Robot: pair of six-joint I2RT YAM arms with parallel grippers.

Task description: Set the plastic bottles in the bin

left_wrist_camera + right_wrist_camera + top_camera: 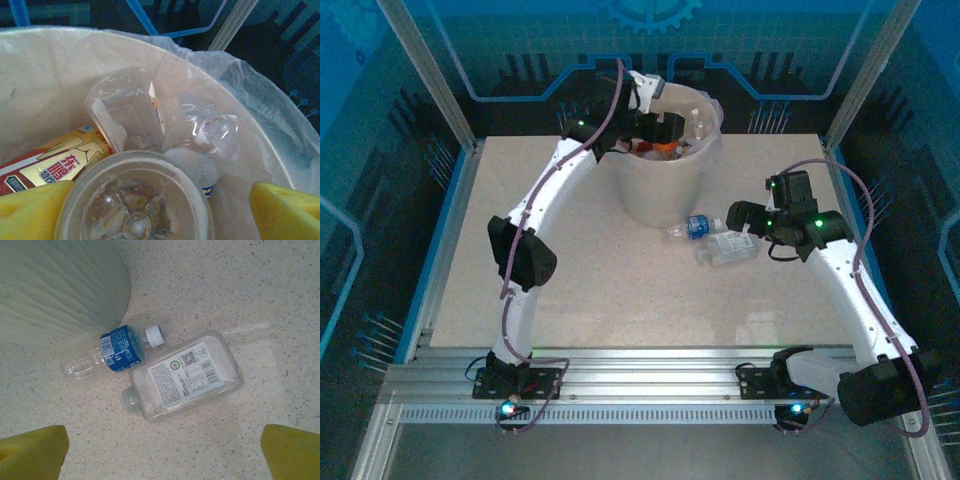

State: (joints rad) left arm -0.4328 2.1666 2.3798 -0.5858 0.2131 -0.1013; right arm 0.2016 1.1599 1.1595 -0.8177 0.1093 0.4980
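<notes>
The bin (665, 190) stands at the back centre of the table, beige and lined with a clear bag (260, 100). My left gripper (660, 126) hangs over its mouth, open. Between the yellow pads (30, 210) lies the round base of a clear bottle (132, 200), with a gap to the right pad. Deeper in the bin lie a red and yellow labelled bottle (50, 167) and two clear crushed bottles (127, 110). On the table beside the bin rest a blue-labelled bottle (107, 354) with a white cap and a flat clear bottle (185, 375) with a white label. My right gripper (165, 455) hovers open just short of them.
The bin's outer wall (60, 285) stands close behind the blue-labelled bottle (695, 228). Speckled tabletop (610, 290) stretches in front of both arms. Aluminium frame posts (430, 70) stand at the back corners, and a rail (650, 385) runs along the near edge.
</notes>
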